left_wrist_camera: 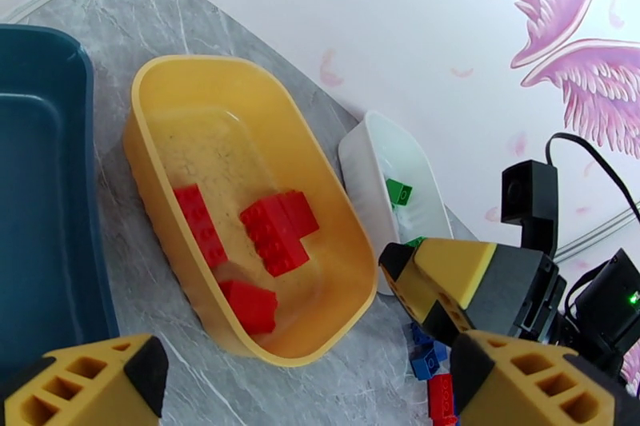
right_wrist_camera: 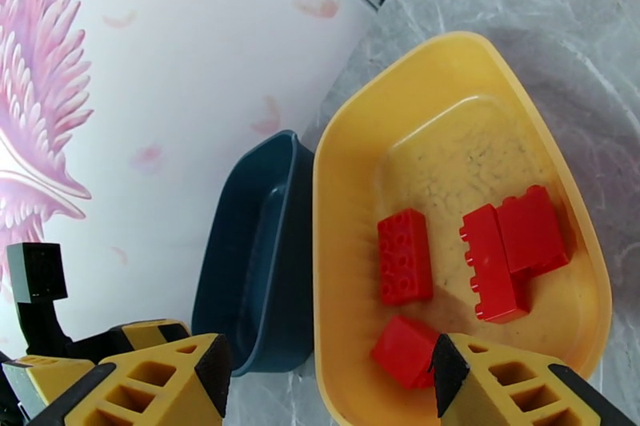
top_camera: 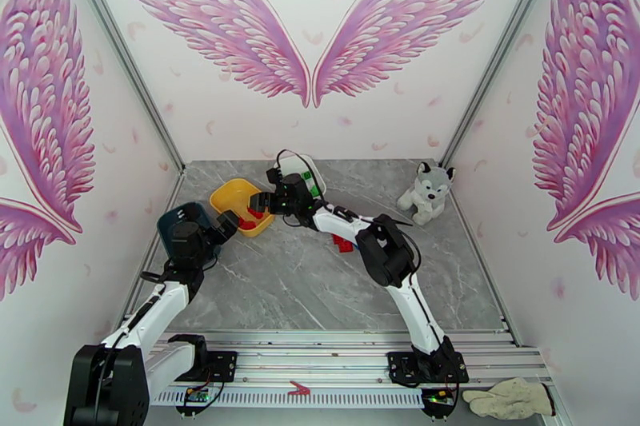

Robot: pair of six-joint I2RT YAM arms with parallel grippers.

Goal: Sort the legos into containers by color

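The right gripper hangs over the near end of the yellow dish, jaws apart with nothing between them. Four red bricks lie on the dish floor. The left gripper hovers just beside the same dish, its jaws likewise apart and empty.

At centre-right of the left wrist view, the white dish holds a green brick. The dark teal dish at the left edge shows no brick, though part of its floor is cut off, so it may hold some.

I judge the red drop-off done and a fetch due. Blue bricks and a loose red brick lie on the tabletop at lower right. The next move calls for lowering open jaws squarely over one small brick, clear of its neighbours, then carrying it to the matching dish.
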